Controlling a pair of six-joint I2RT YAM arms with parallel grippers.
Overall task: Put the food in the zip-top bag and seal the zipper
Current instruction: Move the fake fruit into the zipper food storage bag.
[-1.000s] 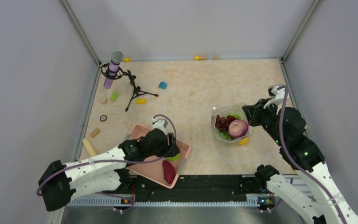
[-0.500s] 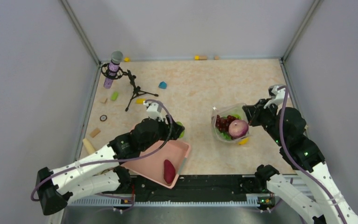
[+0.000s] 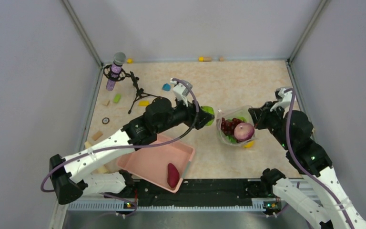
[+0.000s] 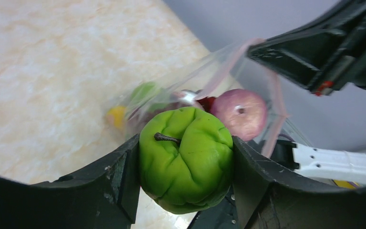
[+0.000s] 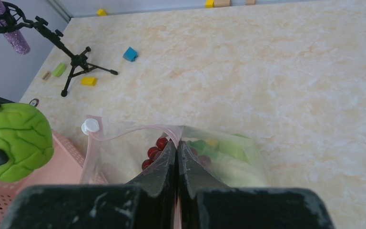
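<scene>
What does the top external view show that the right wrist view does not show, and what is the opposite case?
Only the top external view shows the sweet potato lying in the pink basket, and the purple onion inside the zip-top bag. Only the right wrist view shows that the right gripper is shut on the zipper strip. Both show the green fruit held by the left gripper, the grapes, the microphone stand and the blue block.
</scene>
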